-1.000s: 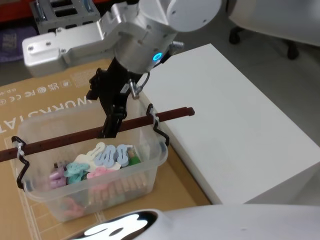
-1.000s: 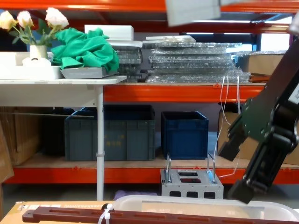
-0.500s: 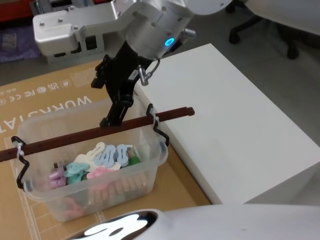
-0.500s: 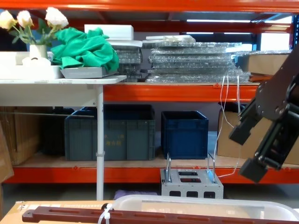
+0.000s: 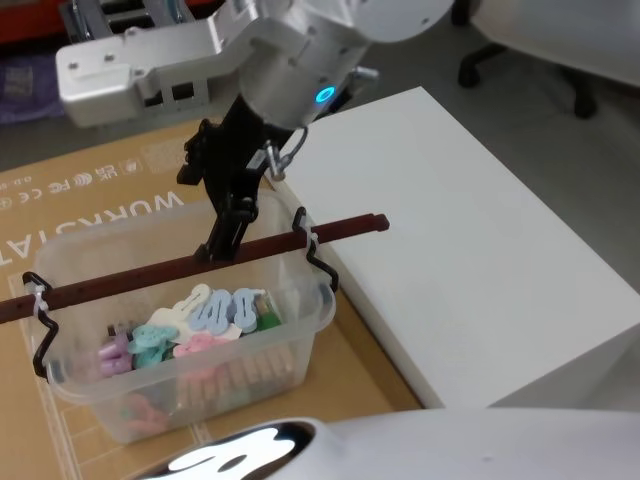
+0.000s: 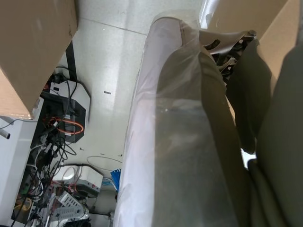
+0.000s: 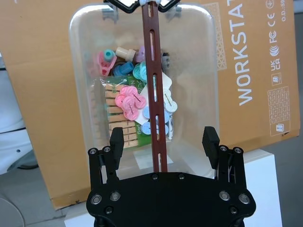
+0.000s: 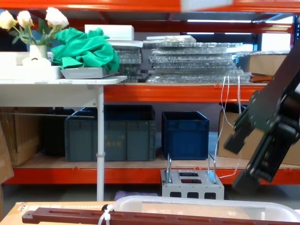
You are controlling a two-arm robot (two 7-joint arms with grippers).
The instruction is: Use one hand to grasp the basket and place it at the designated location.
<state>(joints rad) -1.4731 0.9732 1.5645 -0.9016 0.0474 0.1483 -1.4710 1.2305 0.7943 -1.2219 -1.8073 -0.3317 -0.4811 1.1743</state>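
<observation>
Right gripper (image 7: 163,135), jaws released, hangs over the handle (image 5: 130,277) of the basket (image 5: 285,355). It should descend straight and clench mid-bar; the white table (image 5: 450,230) lies at three o'clock.

The right hand (image 8: 240,160) hangs at the right side, its two dark fingers (image 8: 236,140) held apart. Just below it is the rim of the basket (image 8: 201,203), not touching it. The brown handle (image 8: 140,217) with a white tie (image 8: 107,214) runs lower, to the hand's left. A grey metal box (image 8: 192,183) stands behind.
</observation>
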